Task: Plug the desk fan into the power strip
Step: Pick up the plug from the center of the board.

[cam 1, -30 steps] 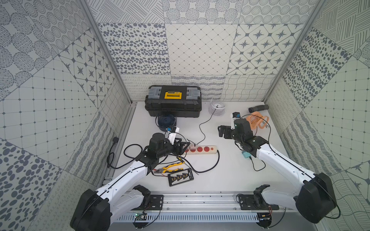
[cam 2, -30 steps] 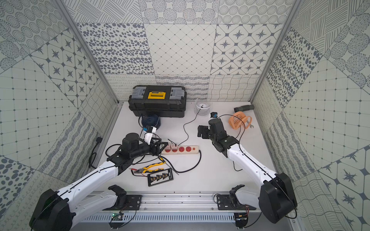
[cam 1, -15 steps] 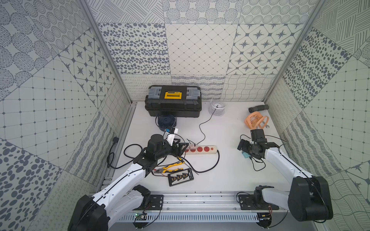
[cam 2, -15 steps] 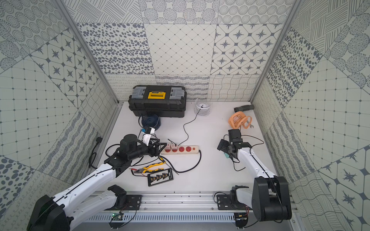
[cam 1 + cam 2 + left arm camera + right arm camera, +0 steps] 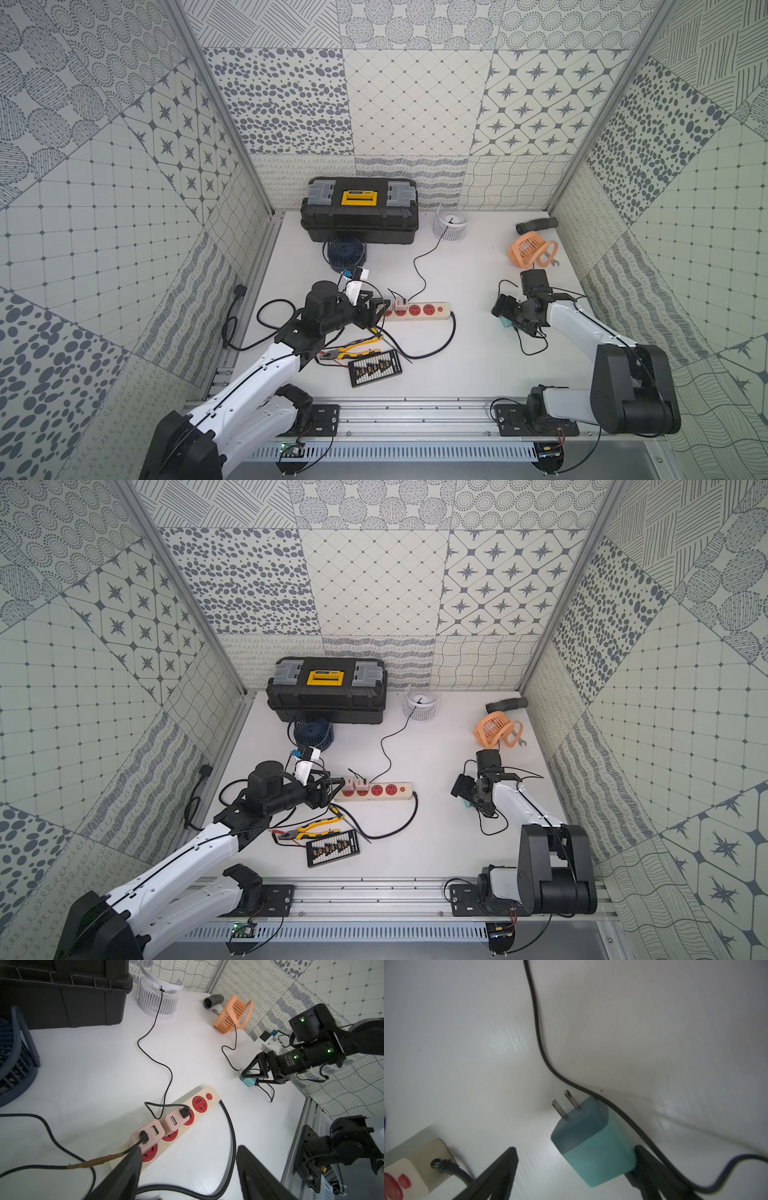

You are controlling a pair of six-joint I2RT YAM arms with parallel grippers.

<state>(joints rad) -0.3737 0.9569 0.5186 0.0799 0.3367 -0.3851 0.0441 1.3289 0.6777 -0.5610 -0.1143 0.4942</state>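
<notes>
Moved since one second ago: right gripper, away from the table middle, now low at the right side over a teal plug; left gripper nearly in the same place. Right jaws wide apart around the teal plug, one finger at its side and seemingly touching, other finger apart, nothing clamped. Left jaws well apart and empty, one blurred finger covering the near end of the power strip; contact there impossible to tell. Both left fingers cut off by the picture edge in the left wrist view; in the right wrist view only one unsharp corner of the strip. Teal plug: smooth matte plastic block, rounded edges, two flat metal prongs, lying on the white table. Thin black cord from the ribbed orange fan leading to it. Power strip: long cream-beige bar, flat on the table left of centre, four round red sockets in a row, small red button at the far end, thick black cord. Two sockets nearest the left gripper taken by pink adapters, other two free.
</notes>
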